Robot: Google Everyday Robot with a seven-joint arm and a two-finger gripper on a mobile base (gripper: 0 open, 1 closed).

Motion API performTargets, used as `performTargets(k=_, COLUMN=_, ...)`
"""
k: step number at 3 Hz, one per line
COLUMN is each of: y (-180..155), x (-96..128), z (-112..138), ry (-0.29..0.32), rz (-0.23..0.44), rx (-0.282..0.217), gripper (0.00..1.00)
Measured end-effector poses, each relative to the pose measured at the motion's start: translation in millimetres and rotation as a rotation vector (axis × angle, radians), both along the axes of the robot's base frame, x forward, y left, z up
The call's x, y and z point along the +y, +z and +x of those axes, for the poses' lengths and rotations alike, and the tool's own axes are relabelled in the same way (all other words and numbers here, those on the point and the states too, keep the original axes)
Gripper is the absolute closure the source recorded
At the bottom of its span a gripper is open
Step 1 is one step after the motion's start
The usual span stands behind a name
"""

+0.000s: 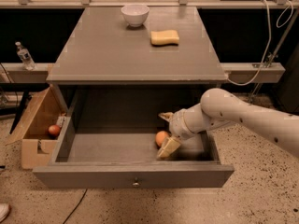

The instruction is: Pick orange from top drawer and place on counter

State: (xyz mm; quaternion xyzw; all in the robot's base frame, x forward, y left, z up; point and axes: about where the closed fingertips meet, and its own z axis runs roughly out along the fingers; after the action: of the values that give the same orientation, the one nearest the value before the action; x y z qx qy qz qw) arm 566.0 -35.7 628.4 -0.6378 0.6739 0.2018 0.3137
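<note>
Trouble could come first from the grip itself. The claw [164, 133], reaching in from 3 o'clock, is spread wide, with one finger at 12 o'clock of the orange [160, 138] and the other touching it at 5 o'clock. It is not clenched on it. The orange lies on the floor of the open drawer [133, 175], toward 3 o'clock of its middle. It is round and smooth, so I judge an off-centre squeeze may roll it away toward 9 o'clock. On lifting, the arm might hit the front edge of the table [131, 50] above — the bowl [135, 14] and sponge [164, 37] near 12 o'clock stand well apart.
</note>
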Motion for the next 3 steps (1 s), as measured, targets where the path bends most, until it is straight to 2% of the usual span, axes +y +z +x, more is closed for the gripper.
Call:
performTargets(k=1, y=-7.1, x=-3.2, z=0.3, ry=0.005, rz=-0.006, rx=0.012, gripper=0.0)
performTargets(k=2, y=-12.5, x=-6.8, z=-0.2, ry=0.018, rz=-0.019, rx=0.018, gripper=0.18)
performTargets(k=3, y=-16.6, x=-9.8, z=-0.3, ry=0.037, rz=-0.032, rx=0.021, gripper=0.42)
